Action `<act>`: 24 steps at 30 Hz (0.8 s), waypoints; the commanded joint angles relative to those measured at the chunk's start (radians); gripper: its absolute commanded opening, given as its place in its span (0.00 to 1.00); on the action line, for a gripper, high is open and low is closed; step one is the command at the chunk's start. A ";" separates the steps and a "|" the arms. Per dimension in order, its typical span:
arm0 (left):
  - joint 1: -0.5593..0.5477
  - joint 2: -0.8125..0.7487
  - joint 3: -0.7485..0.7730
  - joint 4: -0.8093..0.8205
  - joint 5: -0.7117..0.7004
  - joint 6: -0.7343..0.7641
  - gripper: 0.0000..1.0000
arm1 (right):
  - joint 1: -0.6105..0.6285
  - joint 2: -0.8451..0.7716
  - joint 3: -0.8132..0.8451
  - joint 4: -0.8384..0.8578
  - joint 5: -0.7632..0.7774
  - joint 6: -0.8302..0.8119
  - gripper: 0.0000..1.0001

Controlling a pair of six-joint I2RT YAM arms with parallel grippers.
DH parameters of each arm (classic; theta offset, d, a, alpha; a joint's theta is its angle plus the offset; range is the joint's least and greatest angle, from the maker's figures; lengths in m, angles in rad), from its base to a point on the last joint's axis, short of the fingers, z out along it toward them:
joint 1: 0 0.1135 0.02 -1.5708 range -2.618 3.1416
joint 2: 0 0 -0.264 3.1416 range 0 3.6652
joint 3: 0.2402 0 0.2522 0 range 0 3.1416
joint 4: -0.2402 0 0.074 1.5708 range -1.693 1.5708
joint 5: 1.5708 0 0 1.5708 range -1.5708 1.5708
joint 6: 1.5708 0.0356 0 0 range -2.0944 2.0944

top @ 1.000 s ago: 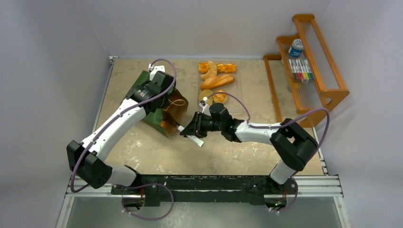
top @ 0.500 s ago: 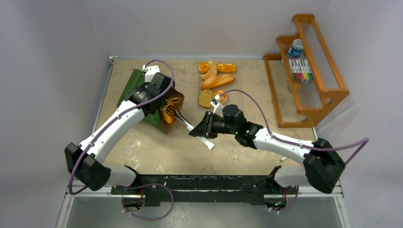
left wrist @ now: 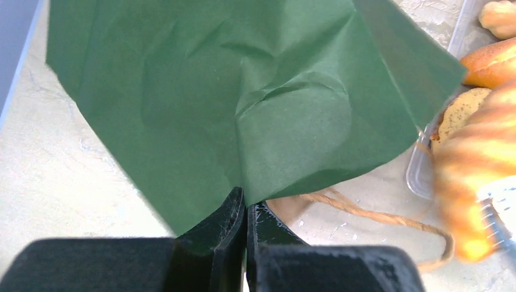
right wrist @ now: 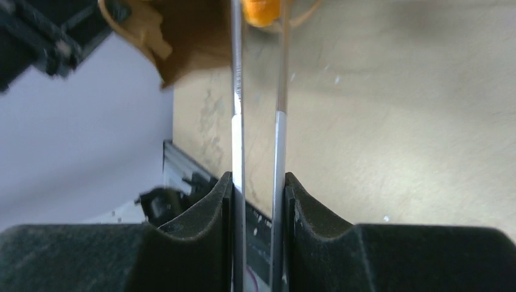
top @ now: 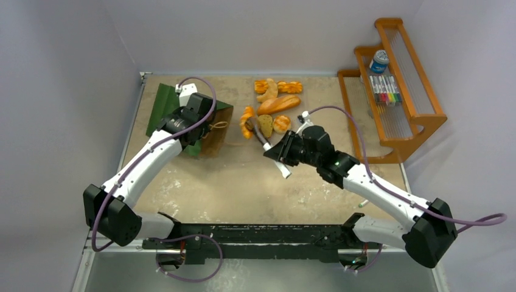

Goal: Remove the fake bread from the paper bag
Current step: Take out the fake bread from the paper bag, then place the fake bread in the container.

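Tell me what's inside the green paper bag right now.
Only brown lining and a string handle show at the mouth of the paper bag, nothing else. The left arm and the green paper cover its deeper part, so anything there cannot be seen.

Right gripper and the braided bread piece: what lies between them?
The metal tongs: the right gripper squeezes their arms, and their tips pinch the braided bread piece. The right wrist view shows it best.

Overhead camera looks down; both close wrist cameras share the paper bag.
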 commanded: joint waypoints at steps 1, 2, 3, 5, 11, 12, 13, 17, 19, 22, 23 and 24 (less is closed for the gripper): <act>0.016 -0.035 -0.010 0.075 0.020 0.009 0.00 | -0.082 -0.020 0.100 -0.089 0.183 -0.055 0.00; 0.019 -0.036 -0.007 0.083 0.023 0.010 0.00 | -0.097 -0.017 0.104 -0.098 0.195 -0.061 0.00; 0.022 -0.035 -0.003 0.091 0.024 0.013 0.00 | -0.109 -0.014 0.107 -0.104 0.209 -0.069 0.00; 0.026 -0.033 0.008 0.101 0.026 0.020 0.00 | -0.138 -0.004 0.112 -0.119 0.220 -0.076 0.00; 0.047 -0.024 0.019 0.122 0.048 0.044 0.00 | -0.218 0.023 0.118 -0.120 0.226 -0.090 0.00; 0.050 -0.021 0.017 0.126 0.054 0.045 0.00 | -0.230 0.029 0.118 -0.119 0.226 -0.092 0.00; 0.054 -0.021 0.012 0.132 0.060 0.046 0.00 | -0.245 0.036 0.116 -0.118 0.222 -0.093 0.00; 0.060 -0.022 -0.008 0.156 0.080 0.049 0.00 | -0.296 0.039 0.110 -0.116 0.216 -0.102 0.00; 0.061 -0.020 -0.015 0.167 0.091 0.053 0.00 | -0.323 0.032 0.103 -0.112 0.205 -0.108 0.00; 0.061 -0.014 -0.020 0.181 0.099 0.059 0.00 | -0.362 0.035 0.087 -0.102 0.173 -0.115 0.00; 0.060 -0.011 -0.020 0.183 0.103 0.060 0.00 | -0.374 0.039 0.081 -0.100 0.159 -0.116 0.00; 0.061 -0.005 -0.019 0.186 0.106 0.062 0.01 | -0.383 0.042 0.075 -0.093 0.144 -0.119 0.00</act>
